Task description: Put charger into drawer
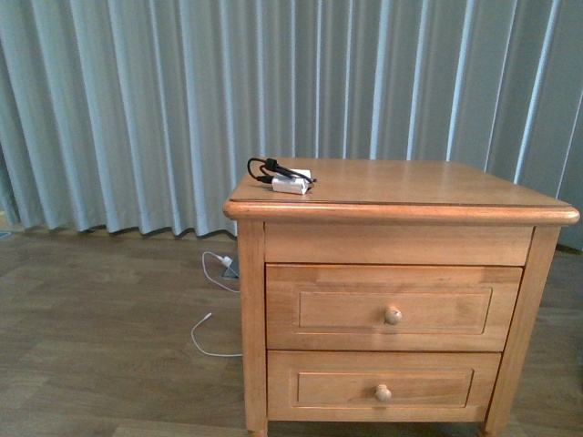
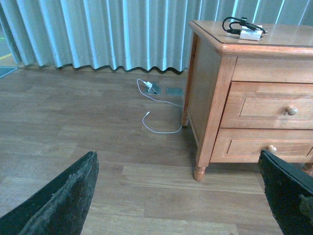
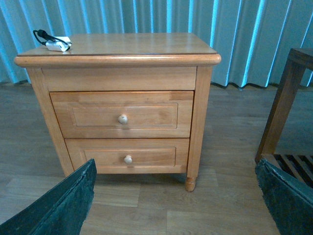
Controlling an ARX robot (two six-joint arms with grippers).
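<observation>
The charger (image 1: 290, 183), a small white block with a coiled black cable, lies on the nightstand's top near its front left corner; it also shows in the left wrist view (image 2: 250, 32) and in the right wrist view (image 3: 56, 45). The taller upper drawer (image 1: 392, 307) is shut, with a round wooden knob (image 1: 393, 315); it shows in the right wrist view (image 3: 122, 114) too. My left gripper (image 2: 181, 196) is open and empty, low over the floor to the nightstand's left. My right gripper (image 3: 178, 200) is open and empty in front of the nightstand.
The shorter lower drawer (image 1: 383, 385) is shut. A long thin white cable (image 2: 155, 113) with a white plug lies on the wooden floor left of the nightstand. A dark wooden frame (image 3: 286, 105) stands to its right. Grey curtains (image 1: 182, 100) hang behind.
</observation>
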